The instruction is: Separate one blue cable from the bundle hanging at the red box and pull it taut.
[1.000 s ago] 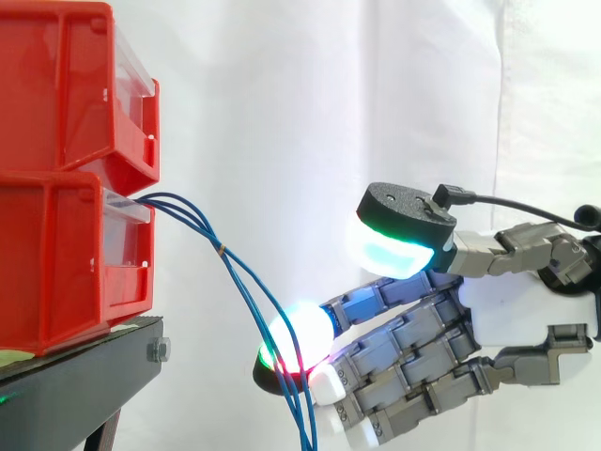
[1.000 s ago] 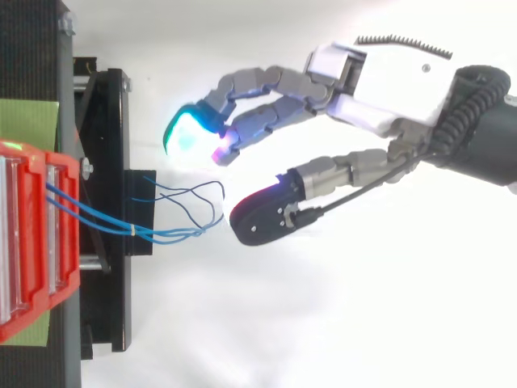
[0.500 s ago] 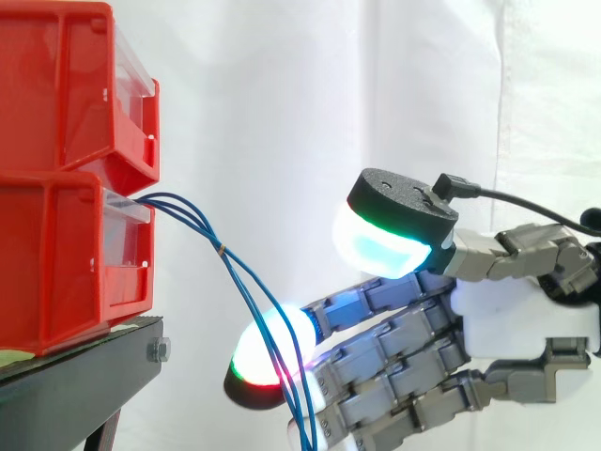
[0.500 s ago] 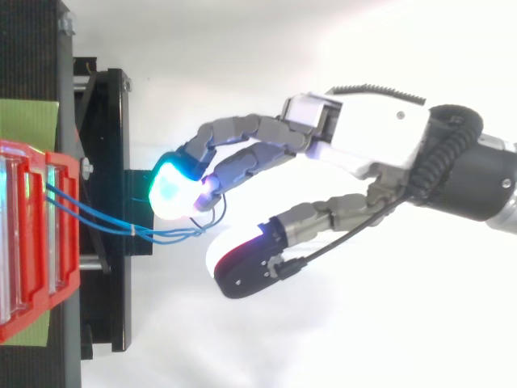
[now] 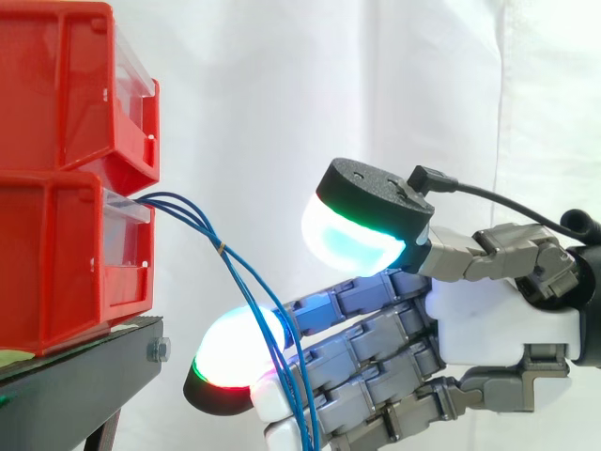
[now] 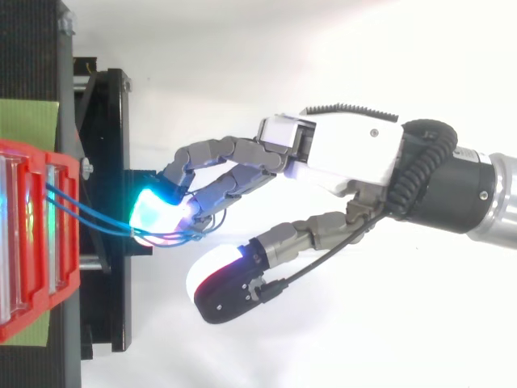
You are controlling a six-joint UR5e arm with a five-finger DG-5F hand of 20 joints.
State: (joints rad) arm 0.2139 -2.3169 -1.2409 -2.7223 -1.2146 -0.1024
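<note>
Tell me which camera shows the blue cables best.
The side view: the blue cables run from the lower red bin down across the hand. The top view shows a short stretch of them between the bin and the fingertips.

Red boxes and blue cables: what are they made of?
The red boxes look like hard, shiny plastic: smooth moulded walls that catch the light. The blue cables seem to be thin wire in a smooth blue coat, probably plastic, since they hang in soft curves.
</note>
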